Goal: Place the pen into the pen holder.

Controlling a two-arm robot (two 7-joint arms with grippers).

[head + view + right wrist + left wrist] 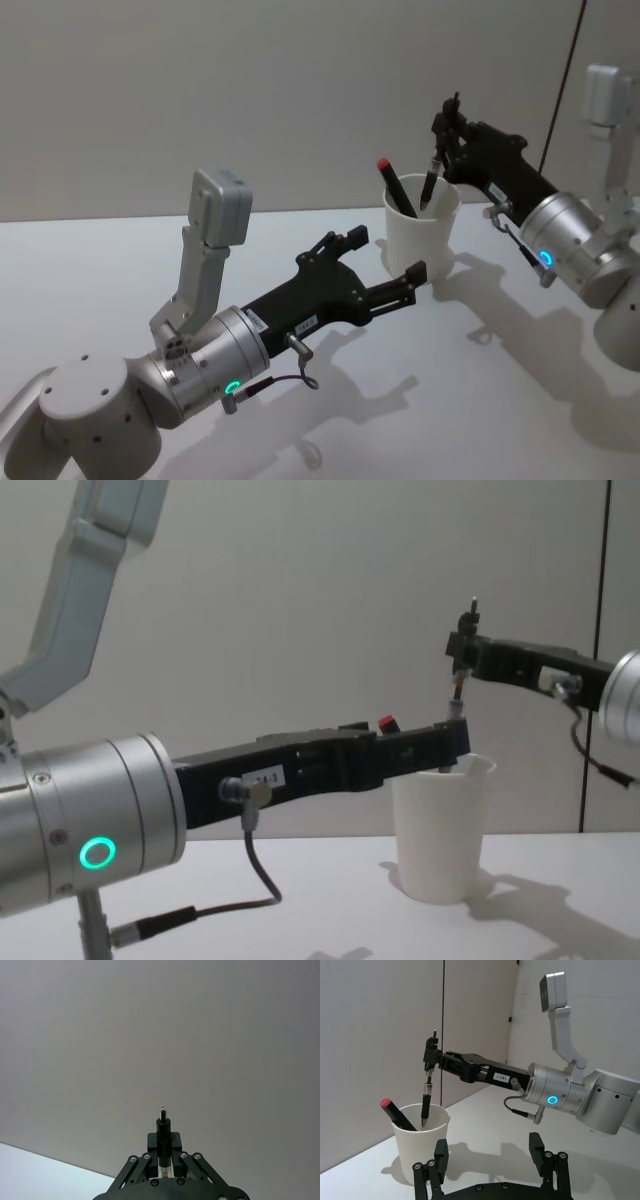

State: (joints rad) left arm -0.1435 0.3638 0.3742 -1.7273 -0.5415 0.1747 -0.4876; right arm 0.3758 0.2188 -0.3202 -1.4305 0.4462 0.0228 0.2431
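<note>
On white table [500, 400], pen holder [421, 245].

A plain white table [480, 420] fills the near part of the scene, marked by soft grey shadows. Behind it stands a bare, pale grey wall [250, 90]. On the far right, a thin dark line [562, 85] runs down the wall.

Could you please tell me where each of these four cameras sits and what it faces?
Head: high, looking down at the table, both arms, cup.
Chest: low, looking across; left gripper beside the cup, right gripper above.
Left wrist: faces cup, pen, right arm.
Right wrist: faces the wall; own fingers grip the pen.
Head and chest share both grippers and the cup.
</note>
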